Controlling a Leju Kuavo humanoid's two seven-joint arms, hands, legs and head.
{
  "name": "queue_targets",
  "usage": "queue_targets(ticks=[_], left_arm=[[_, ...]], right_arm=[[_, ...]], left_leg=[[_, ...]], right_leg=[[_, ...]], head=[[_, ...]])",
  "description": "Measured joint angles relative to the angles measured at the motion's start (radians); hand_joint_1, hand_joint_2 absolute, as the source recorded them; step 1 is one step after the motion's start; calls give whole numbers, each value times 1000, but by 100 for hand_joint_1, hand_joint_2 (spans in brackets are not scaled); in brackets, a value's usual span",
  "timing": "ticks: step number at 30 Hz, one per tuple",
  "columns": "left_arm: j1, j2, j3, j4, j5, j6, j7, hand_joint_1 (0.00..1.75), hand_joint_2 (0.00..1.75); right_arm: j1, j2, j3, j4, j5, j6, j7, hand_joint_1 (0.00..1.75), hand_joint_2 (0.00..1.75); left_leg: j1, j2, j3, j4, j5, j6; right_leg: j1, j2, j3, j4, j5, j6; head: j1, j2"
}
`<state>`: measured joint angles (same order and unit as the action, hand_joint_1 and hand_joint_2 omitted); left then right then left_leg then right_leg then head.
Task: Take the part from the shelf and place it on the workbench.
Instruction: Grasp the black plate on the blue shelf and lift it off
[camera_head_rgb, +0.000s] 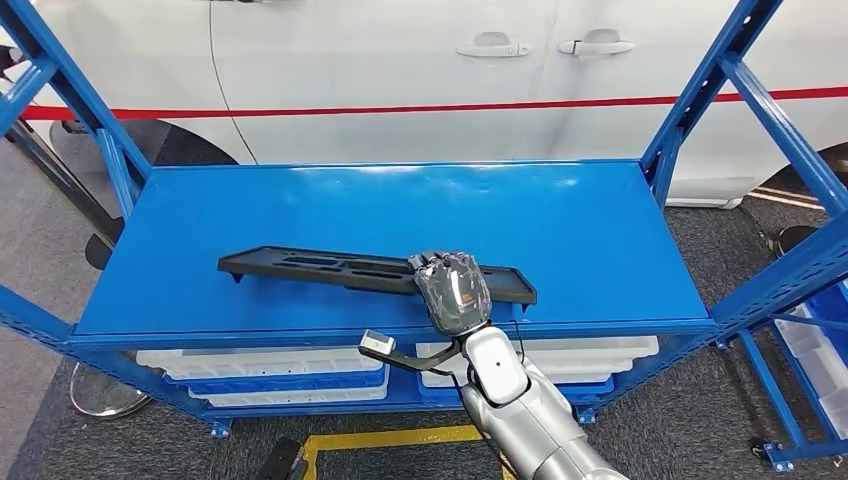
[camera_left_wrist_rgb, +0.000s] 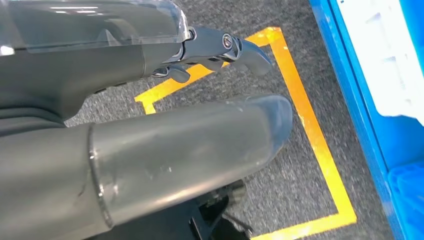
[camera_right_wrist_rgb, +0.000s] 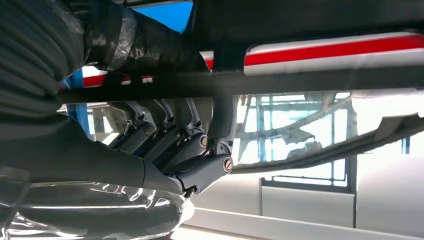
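A long black plastic part (camera_head_rgb: 320, 268) is held up above the front half of the blue shelf top (camera_head_rgb: 400, 205). My right hand (camera_head_rgb: 455, 290) lies on the part's right portion, fingers reaching over its far edge. In the right wrist view the dark fingers (camera_right_wrist_rgb: 200, 145) curl round the part's black bar (camera_right_wrist_rgb: 300, 82), and the hand (camera_right_wrist_rgb: 150, 150) holds it there. My left hand (camera_left_wrist_rgb: 125, 130) hangs low over the floor with thumb and fingers apart and nothing in it.
A white car (camera_head_rgb: 420, 70) with a red stripe stands right behind the shelf. Blue uprights (camera_head_rgb: 690, 110) frame both ends. White trays (camera_head_rgb: 260, 362) sit on the lower level. Yellow tape (camera_head_rgb: 390, 438) marks the grey floor. Another blue rack (camera_head_rgb: 810, 330) stands at the right.
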<state>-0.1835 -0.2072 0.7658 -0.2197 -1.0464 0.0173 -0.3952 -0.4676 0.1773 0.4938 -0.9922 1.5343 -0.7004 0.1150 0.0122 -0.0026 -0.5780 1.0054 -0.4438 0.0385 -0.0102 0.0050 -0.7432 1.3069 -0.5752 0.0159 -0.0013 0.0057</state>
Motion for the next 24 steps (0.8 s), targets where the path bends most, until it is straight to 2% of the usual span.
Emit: queue_targets(ticks=[1, 2, 4, 5, 6, 9, 11, 12, 14, 15, 16, 17, 19, 20, 21, 23, 24], left_arm=[[1, 0, 0, 0, 0, 1, 0, 0, 0], [1, 0, 0, 0, 0, 1, 0, 0, 0], [1, 0, 0, 0, 0, 3, -1, 0, 0], [0, 0, 0, 0, 0, 3, -2, 0, 0], [0, 0, 0, 0, 1, 4, -2, 0, 0], [-1, 0, 0, 0, 8, 10, -2, 0, 0], [-1, 0, 2, 0, 17, 22, 3, 0, 0], [-1, 0, 4, 0, 23, 30, 6, 0, 0], [1, 0, 8, 0, 32, 47, 9, 0, 0], [3, 0, 9, 0, 35, 57, 9, 0, 0], [4, 0, 10, 0, 37, 69, 9, 0, 0], [4, 0, 10, 0, 38, 83, 9, 0, 0], [4, 1, 10, 0, 36, 115, 6, 0, 0], [3, 1, 11, 0, 35, 131, 1, 0, 0], [2, 2, 11, 0, 34, 149, -6, 0, 0], [2, 2, 11, 0, 35, 178, -25, 0, 0], [3, 2, 11, 0, 36, 187, -32, 0, 44]], right_arm=[[3, -2, 0, -1, 0, 0, 0, 175, 175], [5, -3, 0, -3, 0, 0, -1, 175, 175], [5, -4, 0, -10, 0, 0, -2, 175, 175], [5, -4, 0, -14, 0, 0, -4, 175, 175], [6, -4, -1, -17, 0, 0, -7, 175, 175], [8, -5, -1, -36, -3, 0, -21, 175, 175], [10, -5, -5, -70, -13, 0, -46, 175, 175], [12, -5, -9, -94, -23, 0, -68, 175, 175], [19, -1, -15, -153, -51, 0, -122, 175, 175], [23, 2, -16, -184, -64, 0, -148, 175, 175], [27, 6, -17, -213, -75, 0, -170, 175, 175], [30, 11, -16, -241, -82, 0, -185, 175, 175], [34, 22, -12, -289, -89, 0, -202, 175, 175], [35, 25, -6, -310, -91, 0, -206, 175, 175], [38, 28, 1, -329, -94, 0, -210, 175, 175], [46, 30, 18, -366, -103, 0, -222, 175, 175], [52, 31, 26, -383, -107, 0, -229, 175, 175]], left_leg=[[0, -1, 1, 1, -1, 0], [0, -1, 2, 4, -4, -2], [0, -3, 4, 10, -10, -7], [-2, -3, 3, 14, -14, -12], [-3, -3, 2, 16, -16, -17], [-3, -3, 0, 18, -21, -34], [-1, -2, -12, 48, -45, -44], [1, -2, -31, 92, -72, -48], [1, -2, -92, 225, -134, -54], [1, -2, -118, 279, -150, -56], [1, -2, -131, 302, -147, -56], [1, -2, -124, 283, -124, -53], [-1, -2, -69, 155, -50, -42], [-4, -2, -40, 90, -24, -36], [-7, -2, -22, 47, -11, -31], [-13, -3, -13, 21, -10, -25], [-11, -4, -12, 17, -8, -21]], right_leg=[[-1, 0, -2, -2, 15, 0], [-3, -1, 14, -39, 45, -1], [-4, -2, 78, -174, 111, -5], [-3, -3, 102, -225, 127, -7], [-1, -2, 116, -255, 132, -10], [3, 1, 119, -265, 130, -22], [-1, 0, 122, -270, 132, -32], [-2, -1, 123, -272, 133, -37], [0, -2, 123, -271, 131, -43], [1, -2, 124, -270, 130, -45], [3, -2, 125, -270, 129, -46], [4, -1, 127, -269, 127, -47], [6, 0, 132, -268, 124, -46], [8, 0, 133, -267, 123, -44], [9, 0, 131, -266, 123, -41], [9, 0, 128, -267, 124, -32], [9, -1, 127, -268, 125, -27]], head=[[0, 0], [0, 0], [0, 0], [0, 0], [0, 0], [0, 0], [0, 0], [-1, 0], [-1, 0], [-1, 0], [-1, 0], [-1, 0], [-1, 0], [-1, 0], [-1, 0], [-1, 0], [-1, 0]])
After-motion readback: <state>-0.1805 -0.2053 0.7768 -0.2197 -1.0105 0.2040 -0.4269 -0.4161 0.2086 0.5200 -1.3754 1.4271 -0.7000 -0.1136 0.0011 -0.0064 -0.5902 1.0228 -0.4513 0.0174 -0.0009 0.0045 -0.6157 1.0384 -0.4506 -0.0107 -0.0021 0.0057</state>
